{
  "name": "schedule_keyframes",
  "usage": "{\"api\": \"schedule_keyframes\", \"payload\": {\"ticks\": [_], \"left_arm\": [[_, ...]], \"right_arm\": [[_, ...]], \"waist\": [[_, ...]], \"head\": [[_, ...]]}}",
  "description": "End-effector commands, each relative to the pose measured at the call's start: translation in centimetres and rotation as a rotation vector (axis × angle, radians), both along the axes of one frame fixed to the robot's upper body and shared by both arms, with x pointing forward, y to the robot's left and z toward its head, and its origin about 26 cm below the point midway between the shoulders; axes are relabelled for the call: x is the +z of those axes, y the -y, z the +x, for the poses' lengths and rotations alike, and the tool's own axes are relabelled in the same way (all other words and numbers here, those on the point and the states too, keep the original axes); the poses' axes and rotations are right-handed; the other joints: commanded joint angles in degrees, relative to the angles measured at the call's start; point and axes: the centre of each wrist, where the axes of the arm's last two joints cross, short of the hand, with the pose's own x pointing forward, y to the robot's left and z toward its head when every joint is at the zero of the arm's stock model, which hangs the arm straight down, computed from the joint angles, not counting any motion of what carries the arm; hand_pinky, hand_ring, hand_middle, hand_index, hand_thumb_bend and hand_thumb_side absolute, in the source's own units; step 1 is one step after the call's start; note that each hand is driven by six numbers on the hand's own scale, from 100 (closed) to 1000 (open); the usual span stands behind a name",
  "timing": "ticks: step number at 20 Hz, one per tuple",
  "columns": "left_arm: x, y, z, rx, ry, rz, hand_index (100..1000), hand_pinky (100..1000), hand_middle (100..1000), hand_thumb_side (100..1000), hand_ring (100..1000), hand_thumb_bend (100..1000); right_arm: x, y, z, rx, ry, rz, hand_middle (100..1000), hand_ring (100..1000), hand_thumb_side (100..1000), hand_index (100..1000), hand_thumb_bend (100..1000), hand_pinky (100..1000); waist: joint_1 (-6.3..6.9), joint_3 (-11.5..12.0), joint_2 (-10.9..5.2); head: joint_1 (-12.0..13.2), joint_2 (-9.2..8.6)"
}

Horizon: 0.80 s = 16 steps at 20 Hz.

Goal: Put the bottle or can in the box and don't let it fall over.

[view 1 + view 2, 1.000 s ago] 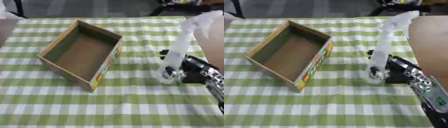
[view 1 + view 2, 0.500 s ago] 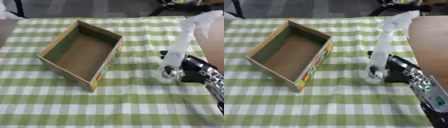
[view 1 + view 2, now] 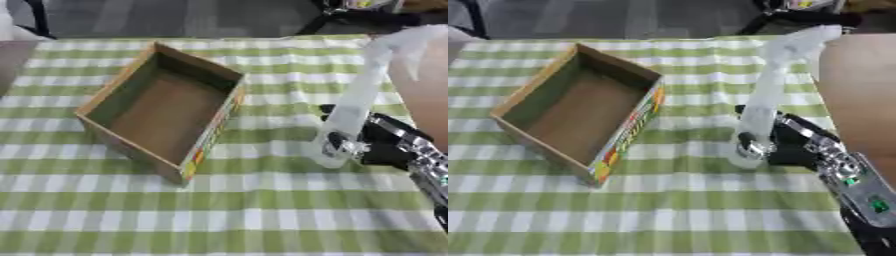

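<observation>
A tall, pale, translucent bottle (image 3: 353, 106) stands on the green checked cloth (image 3: 262, 210), right of centre, and leans slightly to the right in the picture. My right hand (image 3: 800, 144) comes in from the lower right, its fingers curled round the bottle's base. The open cardboard box (image 3: 216, 127) lies left of centre, set at an angle, with colourful print on its right side and a brown floor with nothing in it. A strip of cloth separates the box from the bottle. My left hand shows in neither view.
Bare brown tabletop (image 3: 857, 90) lies beyond the cloth's right edge. Dark floor and black objects (image 3: 798, 15) sit past the far edge. Open cloth stretches across the front of the table.
</observation>
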Motion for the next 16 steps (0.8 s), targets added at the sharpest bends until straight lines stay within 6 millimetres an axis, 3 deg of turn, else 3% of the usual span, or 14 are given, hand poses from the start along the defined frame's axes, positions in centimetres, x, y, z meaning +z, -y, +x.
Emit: {"api": "schedule_keyframes", "payload": {"ticks": [1,6,16], "left_arm": [[0.59,-0.18,-0.10,0.000,0.017,0.018,846,909,920,845,756,117],[0.56,-0.18,-0.10,-0.001,0.016,0.018,846,910,920,845,756,118],[0.57,-0.17,-0.11,-0.005,0.014,0.021,846,911,921,845,756,118]], "right_arm": [[0.59,0.40,0.04,-0.024,-0.005,-0.029,1000,1000,201,625,100,946],[0.70,0.36,0.04,-0.048,-0.006,-0.013,1000,1000,101,518,100,958],[1.27,-0.10,-0.24,-0.034,-0.010,0.008,1000,1000,100,340,100,973]], "waist": [[0.03,0.1,-0.52],[-0.03,0.1,-0.59],[-0.07,0.1,-0.64]], "head": [[-0.1,-0.55],[0.0,-0.67],[0.0,-0.61]]}}
